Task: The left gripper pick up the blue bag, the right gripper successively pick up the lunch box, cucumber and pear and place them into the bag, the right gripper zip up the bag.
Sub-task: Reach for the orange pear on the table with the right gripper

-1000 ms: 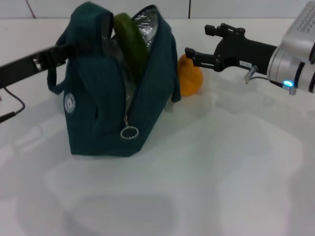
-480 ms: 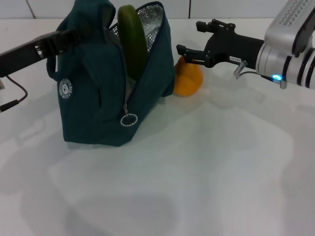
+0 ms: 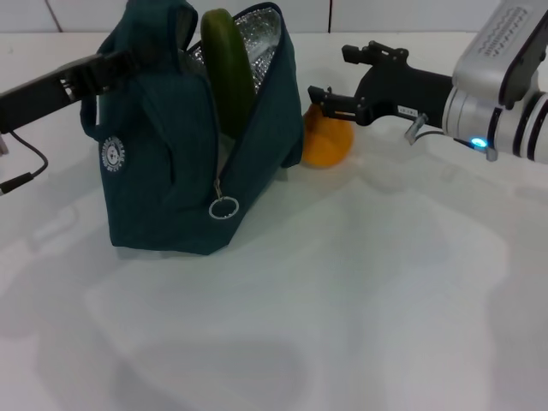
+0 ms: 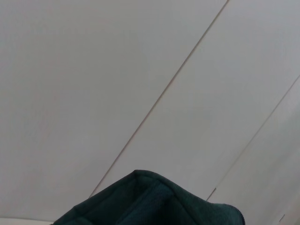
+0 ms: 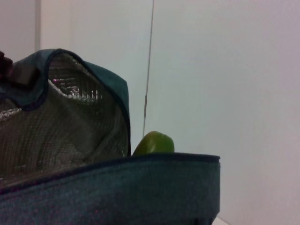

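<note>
The blue bag (image 3: 163, 180) stands open on the white table, its silver foil lining (image 3: 257, 38) showing. My left gripper (image 3: 127, 62) is shut on the bag's top edge at its left side. The dark green cucumber (image 3: 227, 68) stands upright inside the bag, its tip sticking out. The orange pear (image 3: 330, 141) lies on the table just right of the bag. My right gripper (image 3: 336, 73) hovers open and empty above the pear, close to the bag's right wall. The right wrist view shows the bag (image 5: 117, 187) and the cucumber (image 5: 152, 143). The lunch box is out of view.
The white table (image 3: 385, 291) stretches in front of and to the right of the bag. A black cable (image 3: 21, 175) runs along the left edge. A pale wall stands behind. The zipper's ring pull (image 3: 224, 208) hangs at the bag's front.
The bag has shifted a little left with my left gripper and stands more upright. My right gripper has moved slightly left, toward the bag, still open.
</note>
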Available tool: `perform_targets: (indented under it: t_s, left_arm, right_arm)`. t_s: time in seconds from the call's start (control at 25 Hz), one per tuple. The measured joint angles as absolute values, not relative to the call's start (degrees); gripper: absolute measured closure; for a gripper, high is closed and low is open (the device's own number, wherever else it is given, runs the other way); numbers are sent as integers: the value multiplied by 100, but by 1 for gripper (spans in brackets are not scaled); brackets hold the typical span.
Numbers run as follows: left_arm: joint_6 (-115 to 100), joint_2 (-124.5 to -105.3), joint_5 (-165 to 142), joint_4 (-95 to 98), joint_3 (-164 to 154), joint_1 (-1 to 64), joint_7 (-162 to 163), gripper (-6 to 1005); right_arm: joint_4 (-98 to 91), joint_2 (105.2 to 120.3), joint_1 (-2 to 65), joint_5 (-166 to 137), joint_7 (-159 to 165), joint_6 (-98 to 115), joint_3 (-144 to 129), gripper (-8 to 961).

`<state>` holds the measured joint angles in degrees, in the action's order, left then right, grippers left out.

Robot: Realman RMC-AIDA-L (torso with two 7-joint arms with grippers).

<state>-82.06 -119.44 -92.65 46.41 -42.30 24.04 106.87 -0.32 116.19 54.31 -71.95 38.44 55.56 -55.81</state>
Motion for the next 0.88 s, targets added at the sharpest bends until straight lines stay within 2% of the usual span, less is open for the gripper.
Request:
perform_targets:
  t_s: [0.88]
  left_arm:
    - [-8209,-11944,-9260,4504,-4218,2443,10687,961]
  right_arm:
    - [570,11619,5526,-7154,3187,5687,-5064,142]
